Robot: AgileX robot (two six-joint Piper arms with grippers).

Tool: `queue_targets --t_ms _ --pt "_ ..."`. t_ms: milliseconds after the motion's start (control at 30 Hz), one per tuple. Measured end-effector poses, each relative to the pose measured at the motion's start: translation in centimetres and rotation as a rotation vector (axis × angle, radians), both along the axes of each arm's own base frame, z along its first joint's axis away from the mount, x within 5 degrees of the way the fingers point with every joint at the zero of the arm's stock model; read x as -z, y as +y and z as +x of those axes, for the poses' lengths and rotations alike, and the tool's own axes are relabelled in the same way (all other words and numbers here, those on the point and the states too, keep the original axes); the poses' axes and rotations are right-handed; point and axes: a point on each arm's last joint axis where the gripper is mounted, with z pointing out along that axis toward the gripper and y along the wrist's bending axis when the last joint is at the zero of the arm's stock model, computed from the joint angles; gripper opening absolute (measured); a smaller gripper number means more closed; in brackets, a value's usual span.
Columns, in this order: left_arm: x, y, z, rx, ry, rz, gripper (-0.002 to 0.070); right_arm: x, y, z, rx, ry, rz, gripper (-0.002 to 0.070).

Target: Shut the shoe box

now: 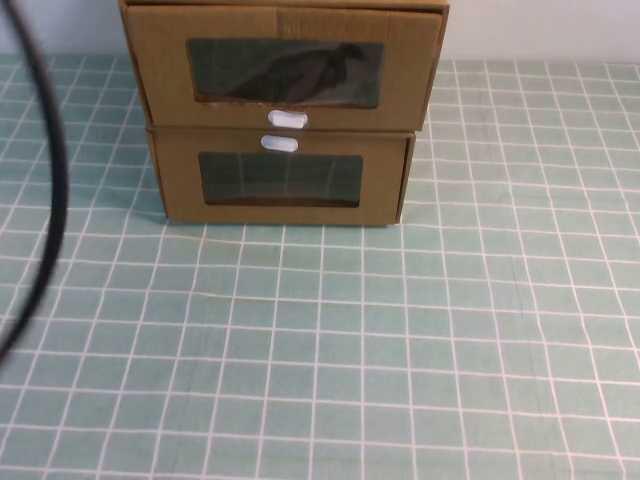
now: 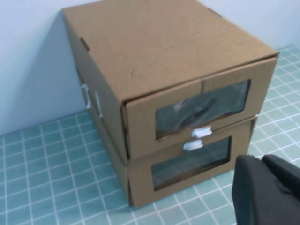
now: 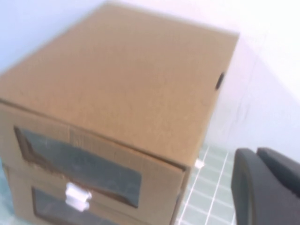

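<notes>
Two brown cardboard drawer boxes are stacked at the back of the table. The upper one is the shoe box (image 1: 160,60) (image 2: 164,51) (image 3: 122,79), with a dark shoe behind its window and a white pull tab (image 1: 287,119) (image 2: 201,131) below it. Its drawer front stands slightly out from the sleeve. My left gripper (image 2: 260,159) is shut and empty, hovering off to the front left of the stack. My right gripper (image 3: 255,152), also shut and empty, hangs beside the stack's right side. Neither gripper shows in the high view.
The lower cardboard box (image 1: 380,190) (image 2: 140,178) has its white tab (image 1: 279,143) above its window. A black cable (image 1: 50,200) curves down the left of the high view. The green checked tablecloth (image 1: 350,350) stretches in front, and a pale wall (image 2: 28,70) stands behind.
</notes>
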Motion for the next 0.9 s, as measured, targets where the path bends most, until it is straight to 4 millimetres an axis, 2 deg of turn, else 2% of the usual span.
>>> queue_targets --t_ms 67,167,333,467,567,733,900 --pt "1.8 0.3 -1.6 -0.026 -0.029 -0.007 -0.0005 0.1 -1.0 -1.6 0.000 -0.048 0.044 -0.0014" --pt "4.9 0.8 -3.5 -0.060 -0.042 -0.015 -0.0005 1.2 -2.8 -4.1 0.008 -0.103 0.097 -0.0015" --pt "10.5 1.3 -6.7 -0.094 -0.063 -0.042 -0.0005 4.2 -5.4 -8.4 0.026 -0.180 0.152 -0.0014" --pt "13.9 1.7 -8.6 -0.131 -0.144 -0.085 -0.0005 6.9 -7.3 -12.2 0.044 -0.211 0.154 -0.0014" --pt "15.9 1.9 -8.9 -0.159 -0.181 -0.112 -0.0005 9.3 -8.2 -14.3 0.052 -0.236 0.095 -0.0014" --pt "19.2 2.0 -7.9 -0.188 -0.142 -0.122 -0.0005 12.9 -9.5 -17.0 0.077 -0.214 0.061 -0.0014" --pt "21.8 2.0 -7.3 -0.195 -0.068 -0.111 -0.0005 16.0 -10.4 -18.5 0.106 -0.159 0.038 -0.0014"
